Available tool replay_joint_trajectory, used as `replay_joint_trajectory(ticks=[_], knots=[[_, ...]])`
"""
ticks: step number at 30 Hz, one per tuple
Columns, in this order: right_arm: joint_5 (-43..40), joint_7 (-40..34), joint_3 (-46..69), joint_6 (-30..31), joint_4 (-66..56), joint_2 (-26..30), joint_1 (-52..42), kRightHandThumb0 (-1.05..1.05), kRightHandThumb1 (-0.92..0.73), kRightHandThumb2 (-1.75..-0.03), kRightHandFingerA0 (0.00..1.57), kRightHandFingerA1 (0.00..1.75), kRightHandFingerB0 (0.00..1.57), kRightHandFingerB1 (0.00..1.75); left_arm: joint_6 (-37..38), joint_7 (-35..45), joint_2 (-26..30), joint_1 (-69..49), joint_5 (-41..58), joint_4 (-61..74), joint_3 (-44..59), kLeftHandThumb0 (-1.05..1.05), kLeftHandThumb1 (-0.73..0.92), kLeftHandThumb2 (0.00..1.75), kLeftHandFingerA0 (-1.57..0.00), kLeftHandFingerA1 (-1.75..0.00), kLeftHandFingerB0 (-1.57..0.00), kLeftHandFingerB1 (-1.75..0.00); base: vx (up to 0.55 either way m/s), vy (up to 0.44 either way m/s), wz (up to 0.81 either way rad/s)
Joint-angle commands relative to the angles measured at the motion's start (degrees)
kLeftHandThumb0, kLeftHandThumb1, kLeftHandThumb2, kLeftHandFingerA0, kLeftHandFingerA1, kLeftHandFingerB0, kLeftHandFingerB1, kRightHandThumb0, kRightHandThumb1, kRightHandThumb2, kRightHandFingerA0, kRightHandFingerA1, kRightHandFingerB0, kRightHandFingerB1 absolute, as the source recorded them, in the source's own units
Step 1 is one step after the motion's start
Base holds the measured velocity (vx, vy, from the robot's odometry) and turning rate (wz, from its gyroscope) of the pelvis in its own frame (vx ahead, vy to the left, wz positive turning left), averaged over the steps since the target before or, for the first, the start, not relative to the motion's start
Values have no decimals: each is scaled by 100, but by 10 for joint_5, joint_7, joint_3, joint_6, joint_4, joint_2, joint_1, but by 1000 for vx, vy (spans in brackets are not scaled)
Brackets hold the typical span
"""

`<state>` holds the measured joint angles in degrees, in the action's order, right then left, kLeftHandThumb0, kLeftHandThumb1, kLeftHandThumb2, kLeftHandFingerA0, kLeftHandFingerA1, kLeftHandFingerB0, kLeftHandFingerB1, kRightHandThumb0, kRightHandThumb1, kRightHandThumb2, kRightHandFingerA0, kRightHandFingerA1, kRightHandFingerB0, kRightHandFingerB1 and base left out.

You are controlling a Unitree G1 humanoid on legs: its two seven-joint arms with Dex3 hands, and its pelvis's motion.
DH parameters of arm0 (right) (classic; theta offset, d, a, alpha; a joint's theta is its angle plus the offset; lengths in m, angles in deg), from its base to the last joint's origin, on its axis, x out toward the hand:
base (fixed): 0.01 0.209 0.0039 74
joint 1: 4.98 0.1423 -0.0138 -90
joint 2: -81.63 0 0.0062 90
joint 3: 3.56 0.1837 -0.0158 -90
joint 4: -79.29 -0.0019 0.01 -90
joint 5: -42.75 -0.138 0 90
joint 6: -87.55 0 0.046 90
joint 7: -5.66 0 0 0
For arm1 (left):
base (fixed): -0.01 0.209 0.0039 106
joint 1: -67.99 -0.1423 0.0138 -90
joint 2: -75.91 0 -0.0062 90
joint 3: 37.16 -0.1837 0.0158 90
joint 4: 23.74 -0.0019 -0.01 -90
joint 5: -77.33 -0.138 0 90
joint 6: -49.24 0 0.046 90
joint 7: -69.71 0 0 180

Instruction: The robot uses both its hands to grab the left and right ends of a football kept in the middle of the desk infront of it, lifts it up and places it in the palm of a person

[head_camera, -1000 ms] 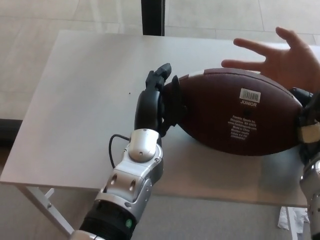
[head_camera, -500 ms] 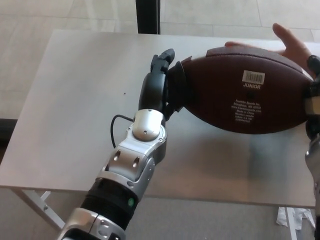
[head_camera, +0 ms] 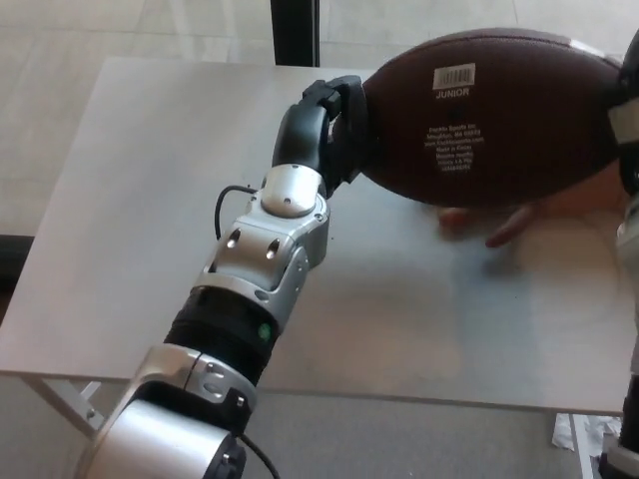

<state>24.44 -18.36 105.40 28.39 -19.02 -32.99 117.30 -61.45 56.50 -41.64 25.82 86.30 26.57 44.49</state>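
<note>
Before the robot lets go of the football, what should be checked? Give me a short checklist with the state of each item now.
1. Left robot hand grips the left end of the football: ok.
2. Right robot hand grips the right end: cannot tell, mostly cut off by the picture edge.
3. Person's hand is under the ball: ok, fingers show below it.
4. Ball rests in the palm: cannot tell, contact is hidden.
5. Ball is clear of the desk: ok.

I saw a flat, pale grey rectangular desk [head_camera: 150, 200] with a matte top, standing on a light tiled floor [head_camera: 60, 30]. Its surface carried no loose objects that I could make out. A white metal leg brace [head_camera: 75, 404] showed beneath its near left corner.
</note>
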Motion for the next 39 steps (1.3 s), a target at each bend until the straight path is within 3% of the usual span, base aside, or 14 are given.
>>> replay_joint_trajectory(ticks=[1,2,4,9,17,18,20,21,23,24,31,35,36,39], knots=[[-108,-8,7,113,17,-35,155,-60,-56,-94,53,67,37,52,21,190,1,151,-55,-6,-91,-56,78,63,-74,-83,-59,-49,0,0,0],[-107,-6,7,113,21,-32,161,-58,-73,-62,59,63,48,38,13,190,4,158,-59,-9,-94,-57,81,64,-81,-83,-61,-49,0,0,0],[-109,-4,26,124,57,-18,209,-59,-73,-62,68,71,50,40,-34,191,15,210,-55,-33,-86,-47,53,56,-88,-92,-50,-46,0,0,0],[-112,-8,53,112,102,-12,250,-60,-72,-61,58,69,48,40,-95,168,7,250,-6,-67,-30,-51,85,65,-50,-77,-43,-44,0,0,0],[-95,-59,98,83,193,-9,291,-51,-78,-63,56,67,40,40,-157,230,28,306,-65,-133,-94,-51,87,65,-59,-79,-47,-54,0,0,0],[-99,-58,113,71,212,-5,284,-49,-80,-63,54,65,40,40,-134,267,32,305,-93,-143,-136,-48,68,109,-73,-96,-48,-69,0,0,0],[-97,-69,129,60,242,-2,277,-50,-80,-64,47,64,40,41,-125,313,29,308,-111,-172,-173,-51,79,63,-63,-96,-51,-61,0,0,0],[-93,-79,139,51,262,1,268,-53,-77,-64,43,62,36,42,-126,286,13,294,-105,-181,-167,-53,74,115,-74,-92,-50,-70,0,0,0],[-86,-92,146,40,282,-1,264,-50,-62,-101,44,67,29,54,-146,296,2,298,-100,-206,-170,-48,69,110,-74,-95,-48,-68,0,0,0],[-83,-91,150,31,294,2,258,-52,-78,-64,44,62,36,42,-134,307,-2,292,-100,-213,-175,-51,85,65,-71,-106,-52,-62,0,0,0],[-66,-74,164,-38,333,3,199,-53,-65,-103,41,65,27,53,-68,307,-21,223,-111,-210,-215,-57,88,66,-53,-70,-46,-44,0,0,0],[-66,-74,164,-46,337,0,188,-52,-84,-65,41,58,39,42,-64,317,-19,216,-125,-212,-237,-56,86,65,-55,-83,-48,-48,0,0,2],[-59,-68,159,-40,331,11,173,-55,-82,-64,54,62,44,42,-75,306,-25,214,-125,-217,-237,-57,70,110,-72,-99,-33,-58,0,0,0],[-55,-38,147,-59,328,19,149,-54,-82,-64,55,67,41,41,-55,310,-15,207,-145,-214,-260,-60,92,69,-64,-89,-30,-37,0,0,0]])
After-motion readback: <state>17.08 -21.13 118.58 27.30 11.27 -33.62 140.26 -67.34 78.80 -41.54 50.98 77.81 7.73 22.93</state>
